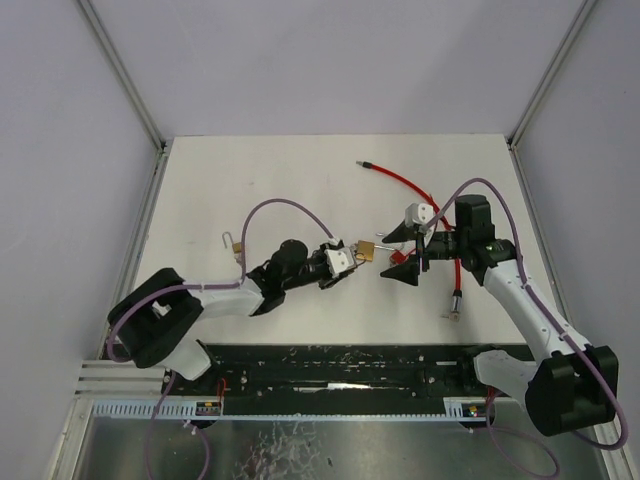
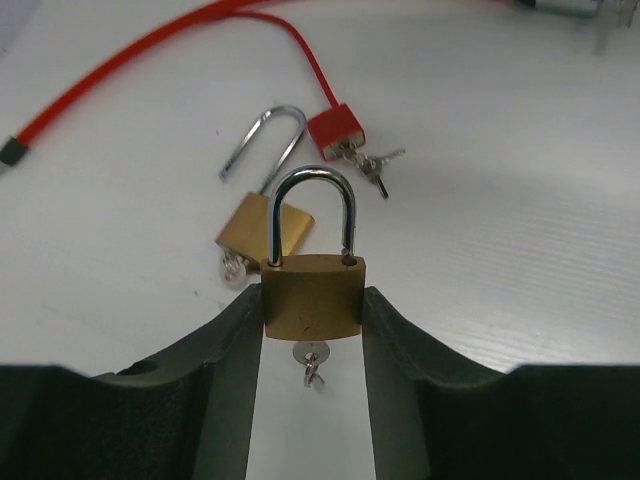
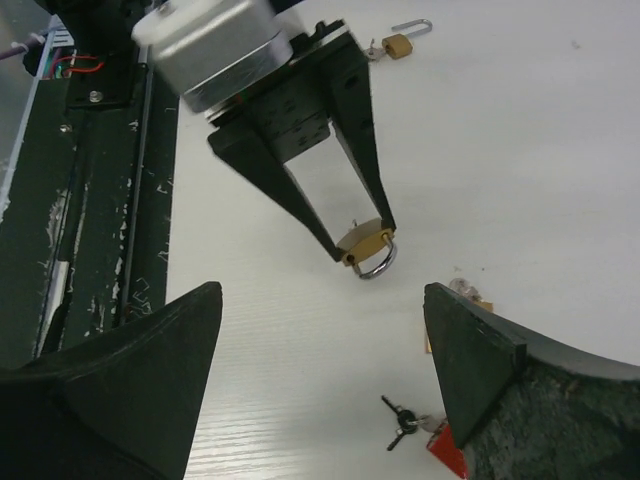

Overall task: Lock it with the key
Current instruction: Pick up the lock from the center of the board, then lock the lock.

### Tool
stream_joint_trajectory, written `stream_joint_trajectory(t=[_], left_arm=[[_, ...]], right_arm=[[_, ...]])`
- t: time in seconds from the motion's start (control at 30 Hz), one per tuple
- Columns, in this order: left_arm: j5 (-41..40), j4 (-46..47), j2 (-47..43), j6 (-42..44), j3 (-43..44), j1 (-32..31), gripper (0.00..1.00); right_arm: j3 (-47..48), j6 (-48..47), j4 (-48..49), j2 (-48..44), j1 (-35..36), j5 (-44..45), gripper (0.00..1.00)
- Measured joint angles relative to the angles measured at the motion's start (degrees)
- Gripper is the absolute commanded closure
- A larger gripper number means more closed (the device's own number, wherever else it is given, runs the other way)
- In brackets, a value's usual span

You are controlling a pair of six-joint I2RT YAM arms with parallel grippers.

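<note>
Over the middle of the desk (image 1: 250, 170), a little toward its right edge, the left gripper (image 1: 360, 251) clamps a brass padlock (image 2: 312, 297), its two fingers pressed against the narrow sides of the body. The padlock is held clear of the surface. Its shackle (image 2: 312, 195) points away from the wrist, and both legs meet the top of the body; whether it is latched I cannot tell. A key (image 2: 311, 354) sticks out of the underside of the body, on the side facing the left wrist.

The right gripper (image 3: 322, 295) faces the padlock from the right, just beside it but not touching. Its jaws are spread wide with nothing between them.

On the desk just beyond the held padlock lies a second brass padlock (image 2: 262, 232), flat, with its shackle swung open. Near it is a red lock body (image 2: 335, 128) with a small bunch of keys (image 2: 372, 168) touching it. A red cable (image 1: 410, 185) runs from there toward the far right part of the desk. Toward the left edge, well apart from everything else, lies a third padlock (image 1: 236, 243), also with its shackle open.
</note>
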Motion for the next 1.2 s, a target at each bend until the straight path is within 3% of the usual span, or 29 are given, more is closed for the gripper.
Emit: stream_joint_trajectory(t=[0.17,0.4,0.7,1.2], left_arm=[[-2.29,13.42,5.03,6.4,-2.95,-1.66,1.0],[-3.17,24.24,12.72,12.39,-3.65,-2.01,1.0],[-7.52,31.1,14.69,17.38,-5.44,-3.48,1.0],[-10.54,32.33,17.22,18.71,-5.97,-5.42,1.0]], right_arm=[[3.58,-2.82,-2.62,1.75,2.27,4.15,0.14],[1.09,2.82,2.1,4.57,3.08,8.92,0.28],[0.87,10.25,4.02,15.82,5.75,14.25,0.4],[-0.07,22.69,13.53,16.7,6.34,16.83,0.59]])
